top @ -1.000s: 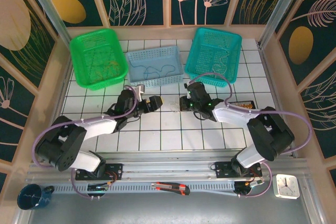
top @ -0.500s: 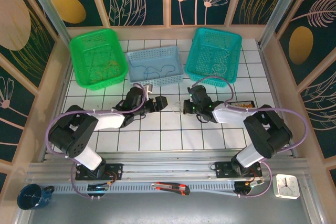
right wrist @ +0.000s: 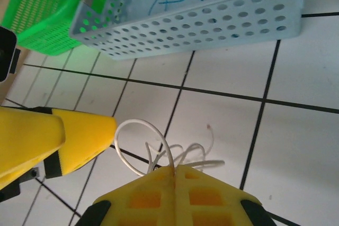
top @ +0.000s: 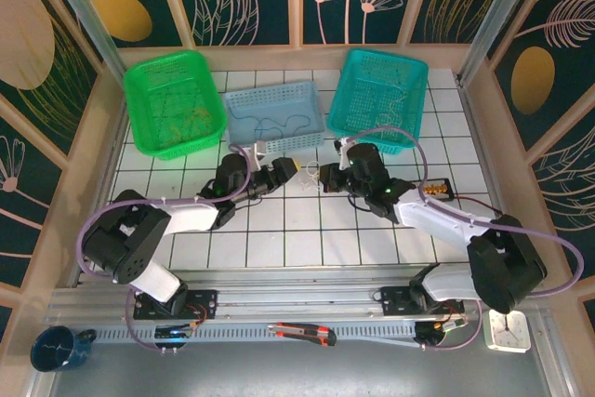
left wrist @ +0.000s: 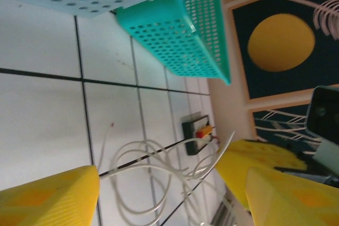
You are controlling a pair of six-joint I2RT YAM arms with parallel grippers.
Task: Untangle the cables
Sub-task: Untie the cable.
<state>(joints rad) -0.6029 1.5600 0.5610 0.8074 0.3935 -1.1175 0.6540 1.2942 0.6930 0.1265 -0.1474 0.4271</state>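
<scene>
The cables (top: 310, 175) are a small knot of thin white loops, held above the white tiles between my two grippers. My right gripper (right wrist: 175, 169) is shut, its yellow fingertips pinching a white cable (right wrist: 136, 122) whose loop arches up in front of them. My left gripper (left wrist: 169, 189) is open, with the white loops between its yellow fingers; neither finger touches them. In the top view the left gripper (top: 288, 169) and the right gripper (top: 323, 177) face each other closely across the knot.
Behind the grippers stand a green basket (top: 175, 99), a light-blue basket (top: 274, 118) holding a thin blue wire, and a teal basket (top: 376, 99). A small black box (top: 437, 190) with a red lead lies to the right. Open tiles lie in front.
My left gripper has moved right towards the knot and its jaws have narrowed. The right arm has risen, still shut on the cable.
</scene>
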